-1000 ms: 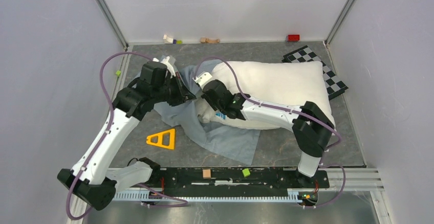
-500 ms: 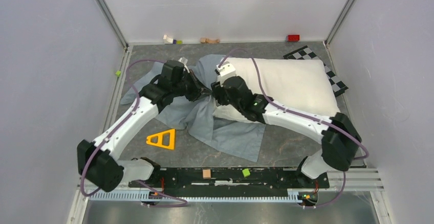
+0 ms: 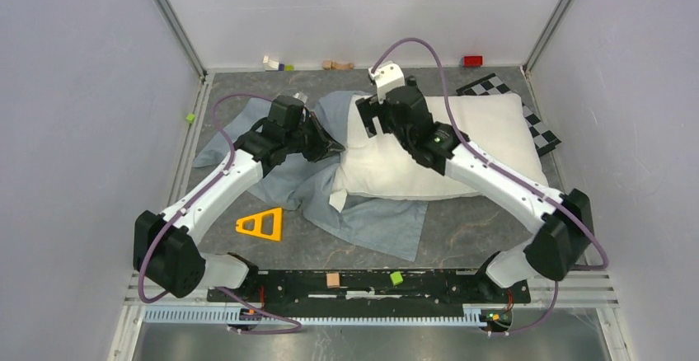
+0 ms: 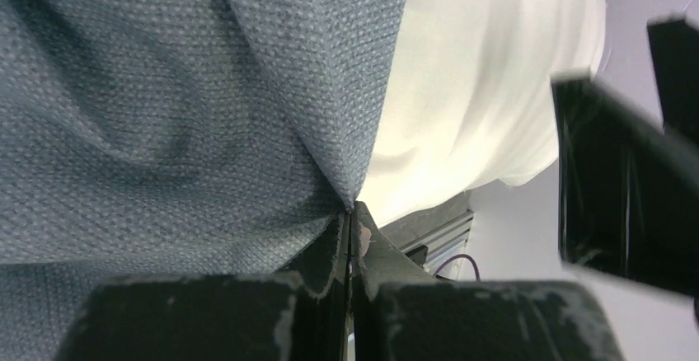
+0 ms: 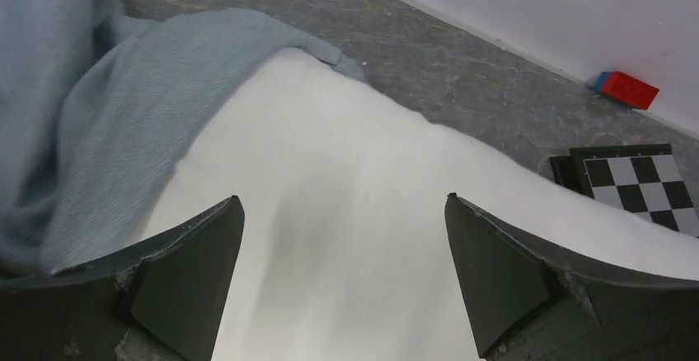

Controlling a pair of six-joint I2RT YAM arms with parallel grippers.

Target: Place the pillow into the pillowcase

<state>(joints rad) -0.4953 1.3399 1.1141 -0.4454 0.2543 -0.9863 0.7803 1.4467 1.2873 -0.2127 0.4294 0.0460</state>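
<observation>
The white pillow [image 3: 470, 142] lies at the centre right, its left end resting on the wrinkled blue-grey pillowcase [image 3: 272, 181]. A fold of the cloth also wraps the pillow's far left corner. My left gripper [image 3: 334, 148] is shut on an edge of the pillowcase [image 4: 165, 114] right beside the pillow [image 4: 486, 89], pulling the cloth up to a point at its tips [image 4: 350, 221]. My right gripper [image 3: 368, 119] stands wide open just above the pillow's far left part. In the right wrist view nothing but pillow [image 5: 387, 155] shows between its fingers, with pillowcase [image 5: 99, 130] to the left.
A black-and-white checkered board [image 3: 540, 136] lies partly under the pillow's right end. A yellow triangle [image 3: 260, 223] lies near the front left. A red block [image 3: 472, 60] and small toys [image 3: 277, 63] sit along the back wall. Walls close in on three sides.
My right gripper has opened, letting go, and moved back and right over the pillow. My left gripper carried the pillowcase edge rightward. The pillow now lies flatter.
</observation>
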